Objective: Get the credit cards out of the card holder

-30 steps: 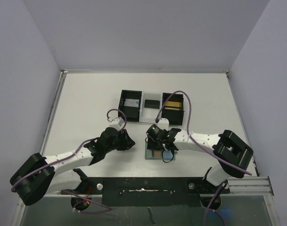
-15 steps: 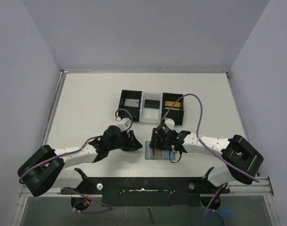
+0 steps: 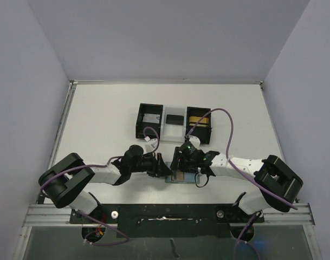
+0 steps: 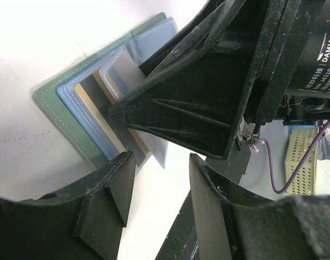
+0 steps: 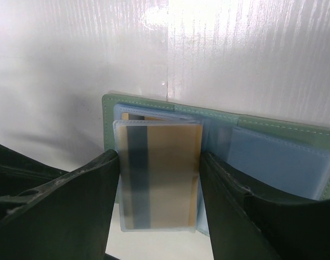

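The card holder [image 5: 273, 129] lies open on the table, grey-green outside with pale blue pockets. It shows at the near middle [image 3: 175, 179] in the top view. A clear sleeve stands up from it with a gold, dark-striped credit card [image 5: 170, 173] inside. My right gripper [image 5: 159, 162] is shut on that sleeve, one finger against each long edge. My left gripper [image 4: 159, 179] is open with bare table between its fingers, just left of the holder [image 4: 51, 97] and close to the right gripper's finger [image 4: 181, 108]. From above, the two grippers [image 3: 166, 169] [image 3: 182, 161] almost meet over the holder.
A black-and-clear three-compartment tray [image 3: 174, 123] stands behind the holder, a gold card [image 3: 199, 120] in its right compartment and a dark item [image 3: 175, 118] in the middle. Walls close the table at back and sides.
My left arm has swung right, up to the card holder, and its jaws have widened. The right gripper shifted slightly down and right early on, then stayed on the sleeve.
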`<state>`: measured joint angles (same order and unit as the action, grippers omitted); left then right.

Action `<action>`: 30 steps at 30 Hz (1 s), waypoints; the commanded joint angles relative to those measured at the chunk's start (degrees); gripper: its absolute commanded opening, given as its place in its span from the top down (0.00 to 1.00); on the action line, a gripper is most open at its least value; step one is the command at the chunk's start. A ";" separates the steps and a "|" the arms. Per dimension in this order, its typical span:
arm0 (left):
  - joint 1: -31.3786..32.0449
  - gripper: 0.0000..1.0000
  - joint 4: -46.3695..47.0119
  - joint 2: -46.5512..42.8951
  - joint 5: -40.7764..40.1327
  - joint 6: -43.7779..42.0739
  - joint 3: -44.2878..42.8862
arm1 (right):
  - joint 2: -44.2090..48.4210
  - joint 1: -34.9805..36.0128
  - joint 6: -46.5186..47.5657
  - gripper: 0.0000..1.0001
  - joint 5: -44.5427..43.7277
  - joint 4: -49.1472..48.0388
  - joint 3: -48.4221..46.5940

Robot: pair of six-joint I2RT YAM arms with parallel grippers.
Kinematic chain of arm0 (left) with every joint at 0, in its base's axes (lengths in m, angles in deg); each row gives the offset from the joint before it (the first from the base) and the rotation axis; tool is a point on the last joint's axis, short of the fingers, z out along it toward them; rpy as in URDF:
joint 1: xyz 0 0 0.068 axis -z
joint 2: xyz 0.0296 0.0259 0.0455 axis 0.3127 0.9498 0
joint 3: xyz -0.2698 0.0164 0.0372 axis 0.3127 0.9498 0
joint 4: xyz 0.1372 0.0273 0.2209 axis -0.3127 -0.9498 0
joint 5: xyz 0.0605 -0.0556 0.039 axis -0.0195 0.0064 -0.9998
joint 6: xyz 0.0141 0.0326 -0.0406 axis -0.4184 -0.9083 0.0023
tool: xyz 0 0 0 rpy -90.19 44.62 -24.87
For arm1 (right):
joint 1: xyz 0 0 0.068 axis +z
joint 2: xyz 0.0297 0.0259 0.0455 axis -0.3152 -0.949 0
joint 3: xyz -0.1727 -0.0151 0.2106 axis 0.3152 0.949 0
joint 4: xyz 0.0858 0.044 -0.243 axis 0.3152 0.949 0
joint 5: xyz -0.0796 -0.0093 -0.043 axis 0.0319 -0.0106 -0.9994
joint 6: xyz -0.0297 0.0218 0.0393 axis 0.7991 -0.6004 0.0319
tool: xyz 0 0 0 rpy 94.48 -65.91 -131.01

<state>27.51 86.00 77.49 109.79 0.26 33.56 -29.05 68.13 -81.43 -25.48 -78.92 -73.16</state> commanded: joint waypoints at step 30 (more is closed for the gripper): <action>0.67 0.75 9.12 7.70 -0.46 3.64 -3.70 | 6.91 -1.94 0.20 0.17 0.65 -0.28 -1.08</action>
<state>27.97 93.34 87.06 110.45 5.33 32.05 -27.28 66.64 -82.21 -22.59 -80.80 -72.52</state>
